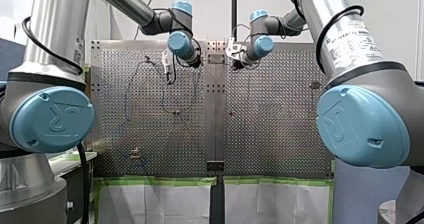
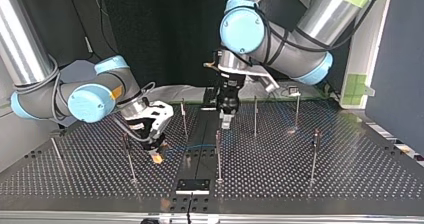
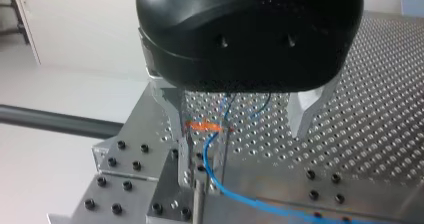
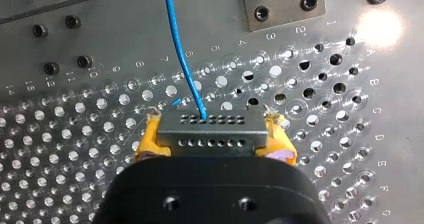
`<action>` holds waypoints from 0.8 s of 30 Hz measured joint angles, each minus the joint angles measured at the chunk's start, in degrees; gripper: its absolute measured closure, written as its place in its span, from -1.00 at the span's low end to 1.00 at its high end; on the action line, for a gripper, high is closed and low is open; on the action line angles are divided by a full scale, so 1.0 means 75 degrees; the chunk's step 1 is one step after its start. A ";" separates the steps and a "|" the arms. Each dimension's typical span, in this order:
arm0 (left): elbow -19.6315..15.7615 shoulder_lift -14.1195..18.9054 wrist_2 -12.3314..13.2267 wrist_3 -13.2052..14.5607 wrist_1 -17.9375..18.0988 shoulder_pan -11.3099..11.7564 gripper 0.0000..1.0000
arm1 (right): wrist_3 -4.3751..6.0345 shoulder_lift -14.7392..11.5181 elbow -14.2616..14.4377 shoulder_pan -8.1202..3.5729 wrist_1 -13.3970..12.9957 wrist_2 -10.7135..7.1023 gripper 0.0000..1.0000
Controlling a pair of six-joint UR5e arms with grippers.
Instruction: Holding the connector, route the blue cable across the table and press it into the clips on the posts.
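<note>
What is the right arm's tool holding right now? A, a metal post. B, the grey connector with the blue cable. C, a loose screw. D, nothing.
B: in the right wrist view the right tool clamps the grey connector between its yellow pads, and the blue cable runs out of it.

I work in a robotics lab: my left arm [image 1: 50, 59] and my right arm [image 1: 350, 49], both industrial machines, stand at a perforated metal counter [image 2: 325, 184] with bolted plates [image 4: 282, 1], thin steel posts [image 2: 218, 154], green tape [image 1: 155, 181] along its edge and a dark backdrop [image 2: 165, 29].
</note>
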 joint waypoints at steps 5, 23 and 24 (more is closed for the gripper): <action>0.0027 0.0025 -0.0171 0.0147 0.0216 -0.0302 -1.00 | -0.0007 -0.0005 0.0001 -0.0006 0.0004 0.0004 1.00; 0.0577 -0.0173 -0.0866 0.0465 0.0242 -0.1054 -1.00 | -0.0058 -0.0123 -0.0001 -0.0018 0.0016 0.0027 1.00; 0.0648 -0.0243 -0.0874 0.0476 0.0178 -0.1050 -1.00 | -0.0058 -0.0128 -0.0001 -0.0016 0.0016 0.0028 1.00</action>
